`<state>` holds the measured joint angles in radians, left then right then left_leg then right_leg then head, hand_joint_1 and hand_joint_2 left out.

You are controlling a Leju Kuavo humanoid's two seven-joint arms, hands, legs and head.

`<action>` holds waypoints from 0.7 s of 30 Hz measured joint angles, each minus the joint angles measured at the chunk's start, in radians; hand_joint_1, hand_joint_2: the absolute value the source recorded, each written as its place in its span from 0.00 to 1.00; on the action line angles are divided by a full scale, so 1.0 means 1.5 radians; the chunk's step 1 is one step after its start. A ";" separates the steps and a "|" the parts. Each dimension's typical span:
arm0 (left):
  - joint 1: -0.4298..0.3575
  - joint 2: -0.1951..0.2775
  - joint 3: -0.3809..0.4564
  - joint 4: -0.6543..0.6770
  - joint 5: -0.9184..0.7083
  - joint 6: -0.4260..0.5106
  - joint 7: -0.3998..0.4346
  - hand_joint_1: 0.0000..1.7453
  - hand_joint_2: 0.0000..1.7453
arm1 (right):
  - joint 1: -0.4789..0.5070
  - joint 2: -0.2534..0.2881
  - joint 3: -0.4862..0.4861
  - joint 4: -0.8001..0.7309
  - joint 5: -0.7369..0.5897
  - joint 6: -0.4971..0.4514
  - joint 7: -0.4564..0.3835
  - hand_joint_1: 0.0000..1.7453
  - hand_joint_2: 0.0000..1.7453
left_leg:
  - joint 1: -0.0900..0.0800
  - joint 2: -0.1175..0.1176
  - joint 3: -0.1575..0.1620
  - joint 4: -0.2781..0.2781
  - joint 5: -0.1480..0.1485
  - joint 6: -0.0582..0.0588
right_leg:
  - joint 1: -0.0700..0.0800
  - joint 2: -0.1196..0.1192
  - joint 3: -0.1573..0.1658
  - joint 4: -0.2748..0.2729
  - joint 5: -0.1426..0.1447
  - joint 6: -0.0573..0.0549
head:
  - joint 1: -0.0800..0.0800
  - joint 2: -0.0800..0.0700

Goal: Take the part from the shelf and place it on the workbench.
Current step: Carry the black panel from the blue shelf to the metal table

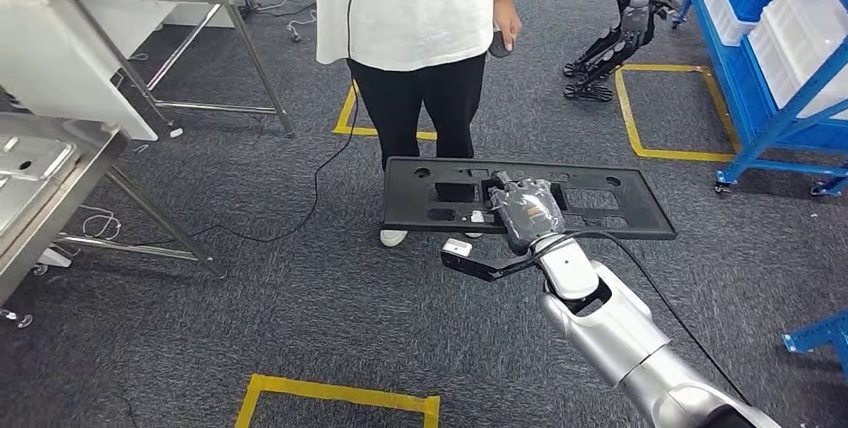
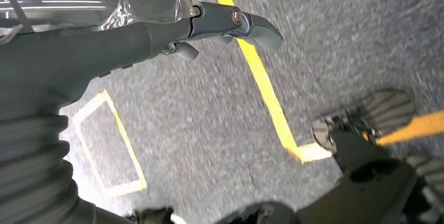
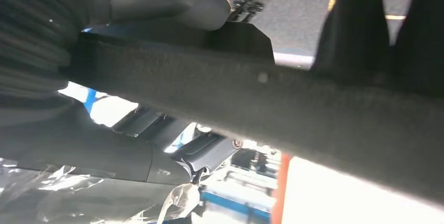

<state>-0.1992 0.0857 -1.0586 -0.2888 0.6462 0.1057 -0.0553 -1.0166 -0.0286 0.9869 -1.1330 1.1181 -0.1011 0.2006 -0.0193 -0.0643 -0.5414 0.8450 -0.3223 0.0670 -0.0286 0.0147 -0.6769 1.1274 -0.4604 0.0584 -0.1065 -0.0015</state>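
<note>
Grey carpet floor (image 1: 250, 298) with yellow tape squares (image 1: 340, 393).

Person (image 1: 415, 38): cut off above the chest by my head view's edge. Part (image 3: 293, 109): blurred across my right wrist view.

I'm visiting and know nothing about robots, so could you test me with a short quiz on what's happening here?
1. True or false: the black plastic panel already lies on the metal workbench.
2. Which holds the panel? A) the right hand B) the person in the white shirt C) the blue shelf rack
3. Fill in: the floor markings are squares of ____ tape.

Key: 1. False; it is held in the air above the grey carpet, the workbench off to the robot's left. 2. A; the hand grips it near the middle. 3. Yellow.
</note>
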 joint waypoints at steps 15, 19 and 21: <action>0.007 -0.005 0.002 0.000 -0.003 0.000 0.000 0.00 1.00 | -0.009 0.006 0.000 -0.005 -0.005 0.002 0.001 1.00 1.00 | 0.000 0.037 -0.104 0.199 -0.068 -0.021 | 0.003 -0.040 0.082 -0.144 0.038 -0.023 | 0.000 0.000; -0.003 -0.001 0.003 0.001 -0.002 0.003 0.001 0.00 1.00 | -0.010 0.006 0.000 -0.005 -0.004 0.003 0.001 1.00 1.00 | -0.034 0.087 -0.013 0.023 -0.003 0.012 | 0.004 -0.064 0.093 -0.153 0.035 -0.023 | 0.000 0.000; -0.005 0.000 0.003 0.001 -0.002 0.004 0.004 0.00 1.00 | -0.012 0.005 0.000 -0.005 -0.003 0.005 0.001 1.00 1.00 | -0.034 0.081 -0.006 0.006 -0.004 0.018 | 0.007 -0.075 0.092 -0.153 0.032 -0.021 | 0.000 0.000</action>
<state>-0.2068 0.0864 -1.0536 -0.2880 0.6434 0.1112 -0.0497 -1.0344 -0.0204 0.9868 -1.1411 1.1135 -0.0942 0.2020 -0.0704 0.0573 -0.5500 0.8534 -0.3283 0.0935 -0.0176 -0.0984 -0.5395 0.8979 -0.4131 0.0273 -0.1071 -0.0018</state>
